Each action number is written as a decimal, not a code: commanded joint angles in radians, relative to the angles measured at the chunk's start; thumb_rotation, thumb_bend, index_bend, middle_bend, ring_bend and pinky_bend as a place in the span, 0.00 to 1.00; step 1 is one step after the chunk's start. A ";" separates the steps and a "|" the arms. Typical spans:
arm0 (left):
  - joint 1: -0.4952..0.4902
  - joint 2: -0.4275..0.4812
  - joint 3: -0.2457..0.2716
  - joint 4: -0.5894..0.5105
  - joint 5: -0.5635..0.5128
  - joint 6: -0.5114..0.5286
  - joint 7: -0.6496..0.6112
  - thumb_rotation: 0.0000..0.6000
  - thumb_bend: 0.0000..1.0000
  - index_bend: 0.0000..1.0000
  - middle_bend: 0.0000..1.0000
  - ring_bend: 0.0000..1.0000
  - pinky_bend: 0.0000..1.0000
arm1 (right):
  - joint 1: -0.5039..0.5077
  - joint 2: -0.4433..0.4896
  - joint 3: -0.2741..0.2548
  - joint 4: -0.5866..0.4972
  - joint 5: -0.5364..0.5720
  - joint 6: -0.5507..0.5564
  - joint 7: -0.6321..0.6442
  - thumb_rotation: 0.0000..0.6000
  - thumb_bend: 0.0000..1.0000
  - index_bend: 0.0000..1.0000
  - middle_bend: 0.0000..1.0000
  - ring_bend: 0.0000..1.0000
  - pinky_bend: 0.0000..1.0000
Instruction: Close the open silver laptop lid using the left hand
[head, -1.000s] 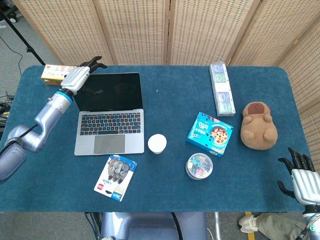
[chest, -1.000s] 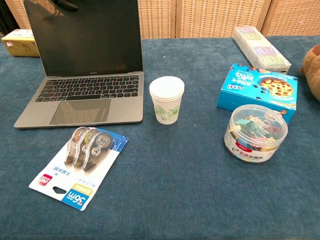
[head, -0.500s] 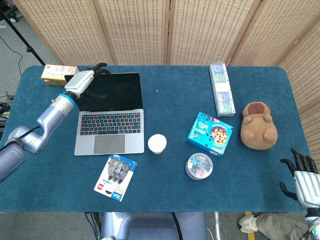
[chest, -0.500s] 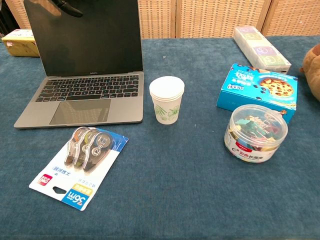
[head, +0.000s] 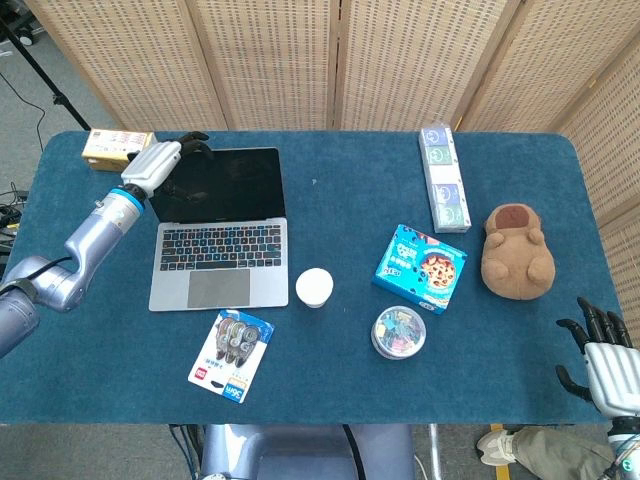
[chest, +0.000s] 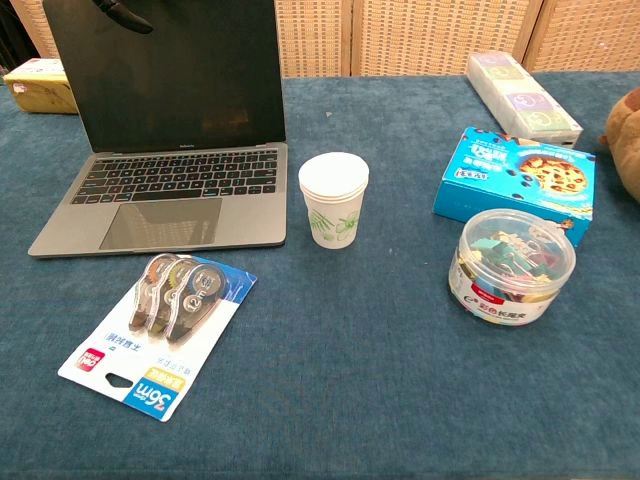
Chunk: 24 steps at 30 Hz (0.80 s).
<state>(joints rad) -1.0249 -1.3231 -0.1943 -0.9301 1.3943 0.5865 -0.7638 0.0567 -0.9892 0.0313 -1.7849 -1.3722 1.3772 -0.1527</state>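
The silver laptop (head: 218, 262) (chest: 160, 205) lies open at the table's left, its dark screen (head: 225, 183) (chest: 170, 75) raised. My left hand (head: 158, 160) is at the lid's top left corner. Its dark fingers (head: 194, 144) curve over the lid's top edge and touch it; their tips (chest: 122, 11) show in front of the screen at the top of the chest view. The hand holds nothing. My right hand (head: 604, 358) hovers off the table's near right corner, fingers apart and empty.
A paper cup stack (head: 314, 287) (chest: 334, 198) stands right of the laptop, and a correction-tape pack (head: 232, 355) (chest: 160, 332) lies in front of it. A yellow box (head: 115, 148) sits behind my left hand. Blue cookie box (head: 420, 268), clip tub (head: 399, 331), plush toy (head: 516, 251) are to the right.
My left hand has barely moved at the lid's top left corner, and its fingers still curve over the top edge. The lid's angle looks about the same.
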 joint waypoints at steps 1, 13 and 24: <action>0.004 0.011 -0.007 -0.020 -0.019 -0.004 0.023 1.00 0.19 0.34 0.19 0.22 0.18 | 0.000 0.000 0.000 0.000 -0.001 0.001 -0.001 1.00 0.35 0.24 0.00 0.00 0.00; 0.022 0.082 -0.039 -0.168 -0.114 -0.009 0.149 1.00 0.19 0.34 0.19 0.23 0.19 | -0.006 0.006 -0.005 -0.013 -0.021 0.016 0.003 1.00 0.35 0.24 0.00 0.00 0.00; 0.049 0.138 -0.050 -0.312 -0.219 -0.008 0.268 1.00 0.18 0.34 0.19 0.24 0.19 | -0.019 0.020 -0.012 -0.033 -0.052 0.044 0.011 1.00 0.35 0.25 0.00 0.00 0.00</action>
<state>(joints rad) -0.9815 -1.1945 -0.2434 -1.2250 1.1900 0.5791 -0.5115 0.0395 -0.9703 0.0201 -1.8159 -1.4222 1.4190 -0.1423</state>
